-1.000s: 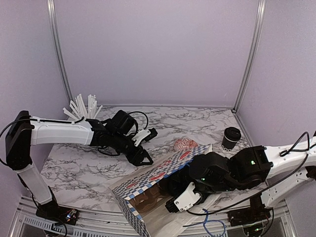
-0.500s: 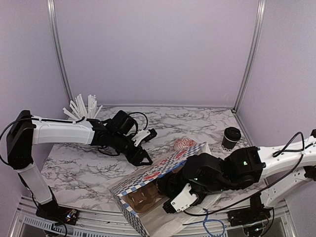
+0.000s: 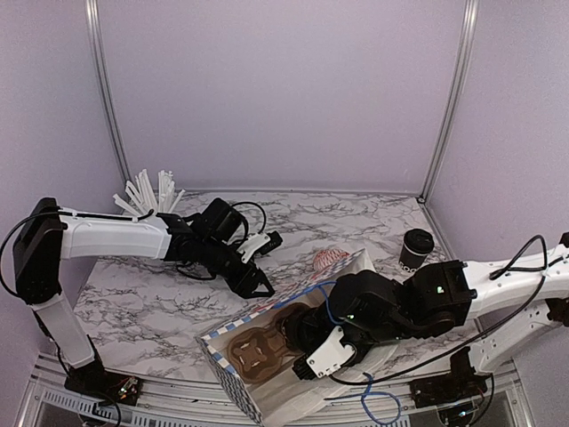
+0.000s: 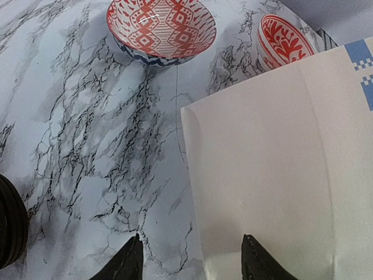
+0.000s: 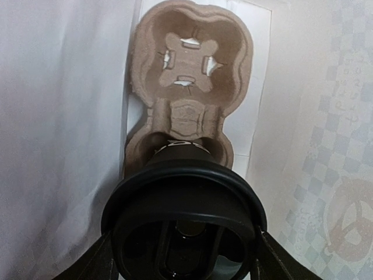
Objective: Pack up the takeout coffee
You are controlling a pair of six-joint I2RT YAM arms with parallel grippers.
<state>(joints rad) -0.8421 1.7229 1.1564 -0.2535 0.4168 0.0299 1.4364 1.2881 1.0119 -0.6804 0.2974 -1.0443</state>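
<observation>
Daylight has opened in the bag (image 4: 274, 175): its checked upper wall has swung back over the last second, baring the pulp carrier (image 5: 189, 70) inside, so packing now looks within reach. Nearest me, the right gripper (image 5: 183, 259) clamps either side of a lidded coffee cup (image 5: 186, 198) at the carrier's nearer socket; whether it is seated I cannot tell. An empty socket lies just beyond. Further off, the left gripper (image 4: 189, 259) stands part-open over the bag's edge, gripping nothing visible. Well beyond the right gripper, a second cup (image 3: 415, 248) waits on the bench (image 3: 142, 302).
</observation>
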